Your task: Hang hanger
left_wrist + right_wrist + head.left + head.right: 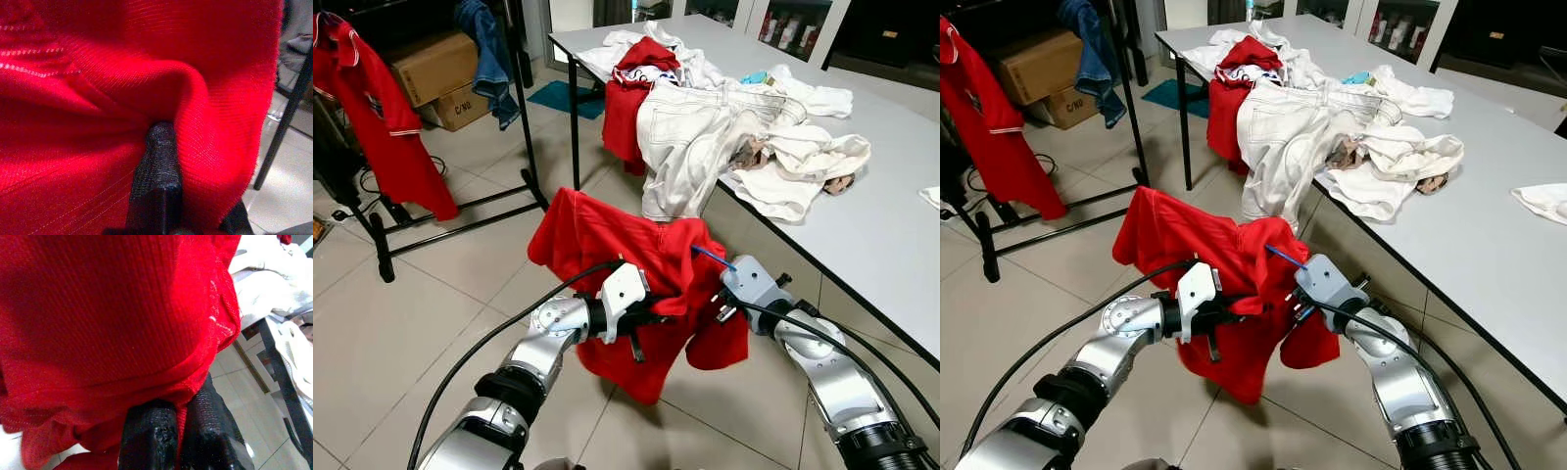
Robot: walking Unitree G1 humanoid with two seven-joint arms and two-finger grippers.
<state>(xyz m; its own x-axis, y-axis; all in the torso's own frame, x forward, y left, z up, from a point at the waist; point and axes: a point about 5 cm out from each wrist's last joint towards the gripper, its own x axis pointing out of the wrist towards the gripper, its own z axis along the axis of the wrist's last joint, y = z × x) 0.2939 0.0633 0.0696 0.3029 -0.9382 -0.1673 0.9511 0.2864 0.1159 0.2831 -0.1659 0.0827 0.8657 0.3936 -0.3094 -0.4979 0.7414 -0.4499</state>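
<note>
Nearest, low in the frame: two silver arms reaching in from the bottom edge, meeting at a red shirt point(626, 264) held up at centre above the tiled floor point(431, 304).
Left hand point(651, 315) at lower centre, fingers point(155, 181) pinched shut on a fold of the red shirt.
Right hand point(710, 305) just right of it, fingers point(146, 435) clamped on the shirt's hem, cloth squeezed between the two pads.
A thin blue piece point(713, 258) poking out of the cloth near the right wrist; whether it belongs to a hanger, cannot tell.
Right half of the frame: grey bench point(891, 225) carrying a heap of white and red clothes point(724, 127).
Upper left, farther off: black garment rack point(524, 108) with another red shirt point(382, 117) and a denim piece point(489, 49) hanging on it.
Behind the rack: cardboard boxes point(435, 73).
</note>
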